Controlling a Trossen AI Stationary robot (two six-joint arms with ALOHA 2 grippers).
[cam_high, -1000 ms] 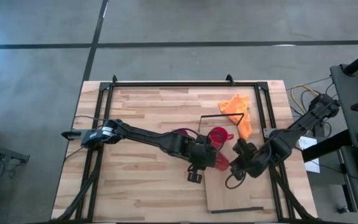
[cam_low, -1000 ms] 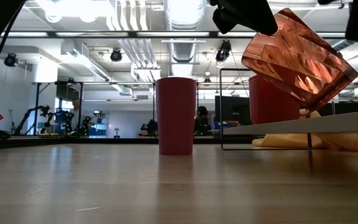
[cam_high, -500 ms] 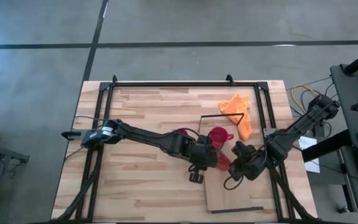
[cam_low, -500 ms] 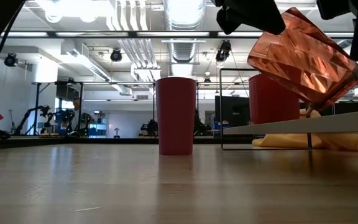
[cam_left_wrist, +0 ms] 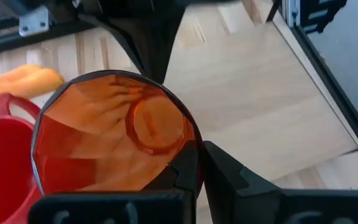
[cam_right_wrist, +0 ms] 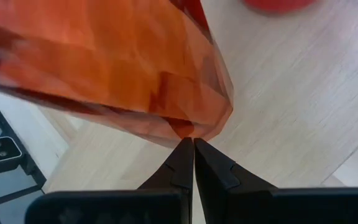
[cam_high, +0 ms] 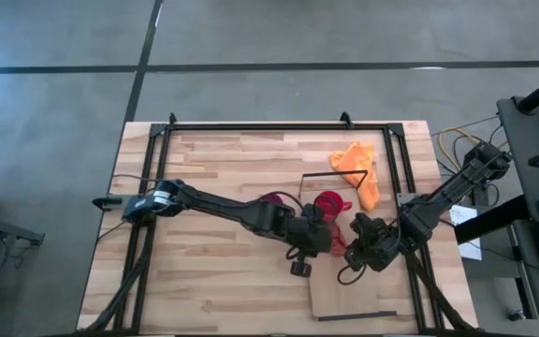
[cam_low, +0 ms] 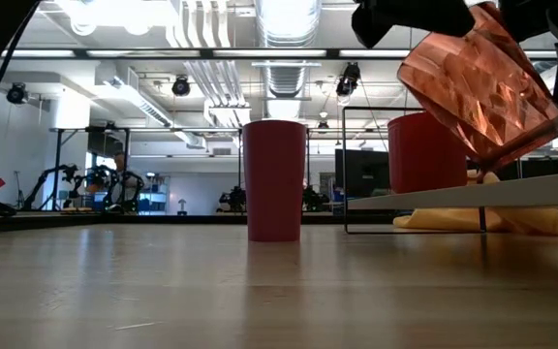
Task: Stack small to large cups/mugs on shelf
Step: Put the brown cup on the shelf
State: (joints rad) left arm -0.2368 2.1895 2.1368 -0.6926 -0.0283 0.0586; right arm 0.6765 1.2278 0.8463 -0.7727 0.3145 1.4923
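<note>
The orange-red translucent cup (cam_low: 482, 82) hangs tilted above the shelf (cam_high: 363, 290), its mouth up and toward the table's left. My left gripper (cam_high: 321, 240) is shut on its rim. My right gripper (cam_high: 352, 241) is shut, with its tips at the cup's base end. The red mug (cam_high: 328, 204) stands on its base on the shelf's far part, its handle toward the right. The magenta-purple cup (cam_high: 274, 201) stands upright on the tabletop left of the shelf. My left gripper pinches the cup's rim (cam_left_wrist: 190, 144), one finger inside the mouth and one outside. It comes from the table's left, slanting down. The cup is lifted clear and tilted, base lower and toward the right. My right gripper's shut fingertips (cam_right_wrist: 193, 149) meet the edge of the cup's base (cam_right_wrist: 197, 130) from the table's right.
An orange cloth (cam_high: 358, 167) lies at the shelf's far right corner, partly under the board. The shelf stands raised on thin dark legs (cam_low: 345, 165). Black frame rails (cam_high: 279, 125) run along the table's far and side edges.
My left gripper has carried the orange-red cup a little toward the table's right and upward. The cup has tipped steeper, its base end swinging down. My right gripper has come down to the cup's base end.
</note>
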